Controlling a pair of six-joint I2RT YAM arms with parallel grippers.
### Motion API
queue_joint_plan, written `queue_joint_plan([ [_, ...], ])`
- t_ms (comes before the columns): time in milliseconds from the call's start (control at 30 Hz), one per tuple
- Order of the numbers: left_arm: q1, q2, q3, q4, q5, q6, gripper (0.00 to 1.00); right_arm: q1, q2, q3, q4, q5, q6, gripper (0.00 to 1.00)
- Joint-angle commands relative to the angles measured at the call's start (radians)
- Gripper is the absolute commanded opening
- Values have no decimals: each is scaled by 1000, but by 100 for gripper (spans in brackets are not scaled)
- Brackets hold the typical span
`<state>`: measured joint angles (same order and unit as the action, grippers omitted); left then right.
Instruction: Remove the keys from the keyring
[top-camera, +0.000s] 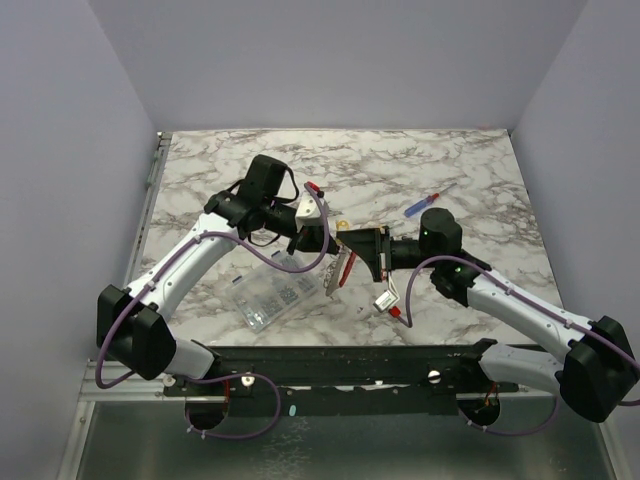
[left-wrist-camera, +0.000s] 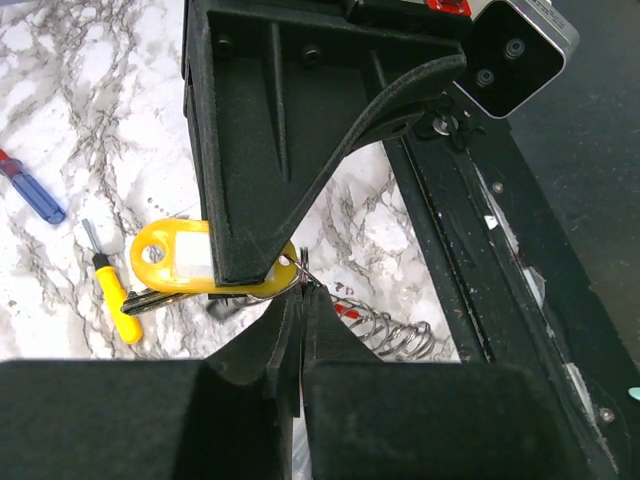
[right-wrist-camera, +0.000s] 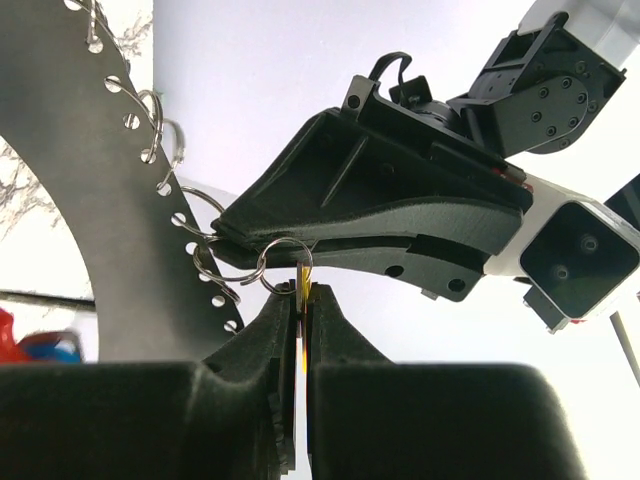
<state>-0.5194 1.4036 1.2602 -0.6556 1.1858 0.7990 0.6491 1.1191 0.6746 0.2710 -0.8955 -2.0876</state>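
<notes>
My two grippers meet above the table's middle. My left gripper (top-camera: 325, 238) is shut on a thin wire ring (left-wrist-camera: 290, 283), its tips pinched together in the left wrist view (left-wrist-camera: 300, 295). My right gripper (top-camera: 350, 243) is shut on the edge of a yellow-tagged key (right-wrist-camera: 303, 278), which shows flat in the left wrist view (left-wrist-camera: 175, 258). The wire ring (right-wrist-camera: 283, 262) links to the keyring's grey curved plate (right-wrist-camera: 100, 200), which has a row of holes with several rings. Its red band (top-camera: 347, 268) hangs below the grippers. Other keys are hidden.
A clear compartment box (top-camera: 272, 293) lies near the left arm. A blue-and-red screwdriver (top-camera: 425, 203) lies at the back right. A yellow-handled screwdriver (left-wrist-camera: 110, 290) lies under the grippers. A white-and-red camera is mounted on the right arm.
</notes>
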Motion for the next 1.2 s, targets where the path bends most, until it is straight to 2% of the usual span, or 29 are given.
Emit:
queue_joint_plan([
  [0,-7,-23,-11,10,18,-4,0,7,-28,-12,55,-9,-368,1],
  [367,-7,-44,19,40,-36,-143,0,7,-73,-52,51,60,-336,0],
  [867,-4,-54,26,207,-153,-442,0,7,-100,-106,61,118,-313,1],
  [1167,-4,-61,12,234,-193,-513,0,7,-114,-106,65,170,-278,1],
])
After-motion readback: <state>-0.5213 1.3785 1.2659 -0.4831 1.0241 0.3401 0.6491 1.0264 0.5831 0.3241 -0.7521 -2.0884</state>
